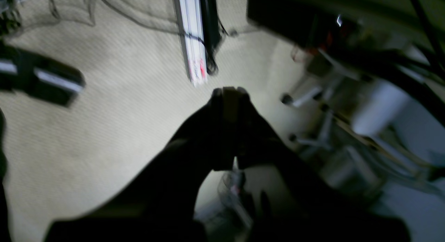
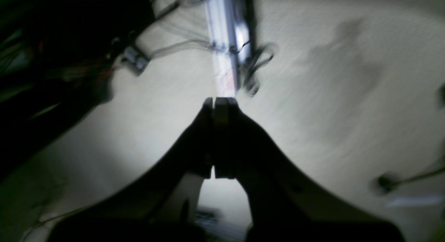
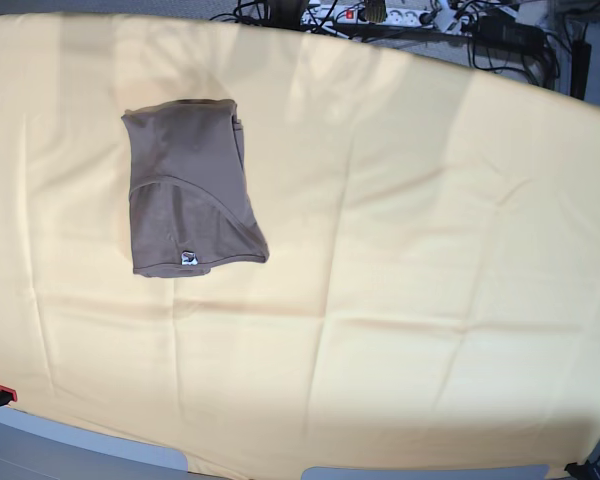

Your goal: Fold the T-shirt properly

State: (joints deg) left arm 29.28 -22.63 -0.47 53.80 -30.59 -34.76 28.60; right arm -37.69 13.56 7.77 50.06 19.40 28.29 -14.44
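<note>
The taupe T-shirt [image 3: 188, 188] lies folded into a compact rectangle at the upper left of the pale yellow cloth [image 3: 400, 230] in the base view, with a small light tag near its lower edge. Neither arm shows in the base view. In the left wrist view my left gripper [image 1: 229, 91] is shut with nothing between its fingers, over carpeted floor. My right gripper [image 2: 220, 102] is likewise shut and empty in the right wrist view. The shirt appears in neither wrist view.
Cables and a power strip [image 3: 365, 14] lie beyond the table's far edge. A pale aluminium post [image 1: 194, 37] and chair legs [image 1: 306, 99] stand on the floor in the left wrist view; the same post [image 2: 226, 43] shows with cables in the right wrist view.
</note>
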